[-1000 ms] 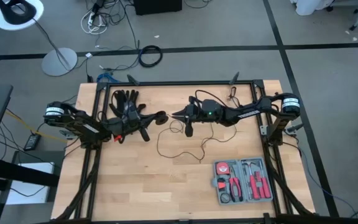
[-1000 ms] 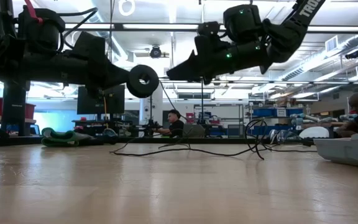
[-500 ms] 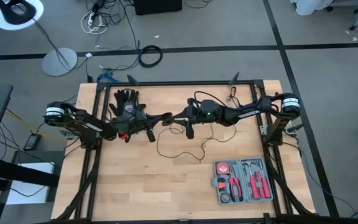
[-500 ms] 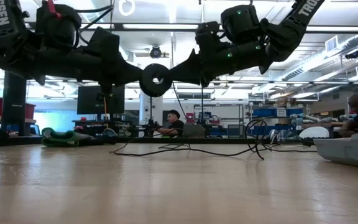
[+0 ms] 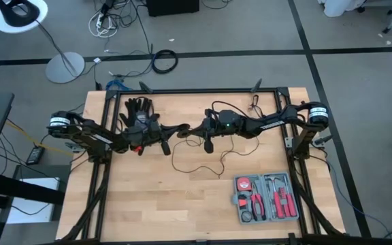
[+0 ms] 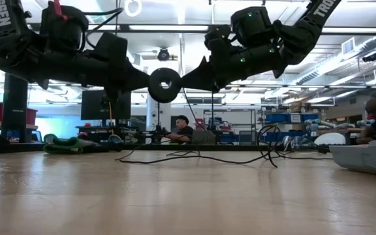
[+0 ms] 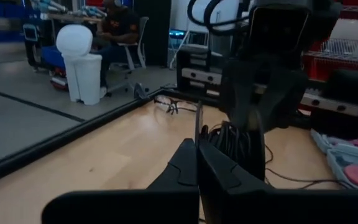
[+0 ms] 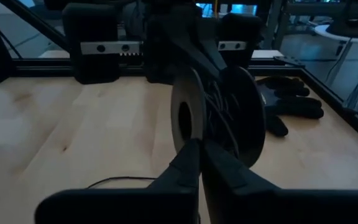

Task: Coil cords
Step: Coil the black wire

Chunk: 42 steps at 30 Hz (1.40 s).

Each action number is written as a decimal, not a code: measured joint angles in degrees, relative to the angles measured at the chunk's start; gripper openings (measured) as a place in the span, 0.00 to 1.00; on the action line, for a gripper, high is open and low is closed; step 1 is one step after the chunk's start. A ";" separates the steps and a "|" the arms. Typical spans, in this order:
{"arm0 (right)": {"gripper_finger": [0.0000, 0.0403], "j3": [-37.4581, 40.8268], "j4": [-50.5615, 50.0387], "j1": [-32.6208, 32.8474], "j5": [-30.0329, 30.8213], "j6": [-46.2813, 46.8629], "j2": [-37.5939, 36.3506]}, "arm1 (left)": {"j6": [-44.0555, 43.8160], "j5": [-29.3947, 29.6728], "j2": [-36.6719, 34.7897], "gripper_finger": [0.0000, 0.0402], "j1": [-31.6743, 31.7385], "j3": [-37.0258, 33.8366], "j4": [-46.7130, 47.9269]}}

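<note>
On the left arm in the low view we are reading the white letters "SSEN", and on the right arm "TRO"; both are only partial.

Going left to right across the wooden counter (image 5: 141, 204), we are seeing a black glove (image 5: 137, 109) lying near the far left corner. Our left gripper (image 5: 180, 127) is reaching over it toward the middle, its fingers pressed together on the small round black disc (image 6: 164, 85), which is hanging in the air above the counter. In the right wrist view the disc (image 8: 216, 115) is looking like a narrow spool with a hole through its centre and thin wire wound between its two faces.

Our right gripper (image 5: 194, 128) is meeting the disc from the other side, fingers closed with the tips against its rim; we cannot tell whether they are pinching the wire.

The thin black cord (image 5: 197, 163) is trailing down from the disc and lying in loose loops on the counter, below the two grippers.

Near the right front corner a grey tool case (image 5: 266, 198) is lying open, holding red-handled pliers (image 5: 256, 203), a tape measure (image 5: 243, 183) and other small tools.
</note>
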State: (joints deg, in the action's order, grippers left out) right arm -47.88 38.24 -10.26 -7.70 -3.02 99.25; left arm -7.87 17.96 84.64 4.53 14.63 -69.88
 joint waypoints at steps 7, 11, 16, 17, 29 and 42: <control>0.01 0.02 0.13 0.02 1.42 -0.14 -0.16 | -1.21 -0.22 -0.04 0.00 0.03 -0.01 1.93; 0.01 0.05 0.30 0.02 1.44 -0.16 -0.18 | -2.03 -1.42 -0.04 0.00 0.07 -0.02 2.97; 0.00 0.05 0.68 0.02 1.47 -0.16 -0.25 | -3.36 -2.48 -0.03 0.00 0.07 -0.06 4.91; 0.00 0.05 0.76 0.02 1.51 -0.18 -0.25 | -3.56 -2.65 -0.02 0.00 0.07 -0.06 5.25; 0.06 0.02 0.84 -0.16 2.95 -0.27 -0.50 | -3.72 -0.60 0.04 0.00 -0.08 -0.06 5.11; 0.10 0.52 -25.94 -3.34 7.91 2.46 -11.75 | 0.23 5.19 0.09 0.00 -0.13 -1.88 -1.60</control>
State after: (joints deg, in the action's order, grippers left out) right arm -47.36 12.30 -13.61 0.21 -0.55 87.50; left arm -7.63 23.15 84.73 4.40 12.75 -71.48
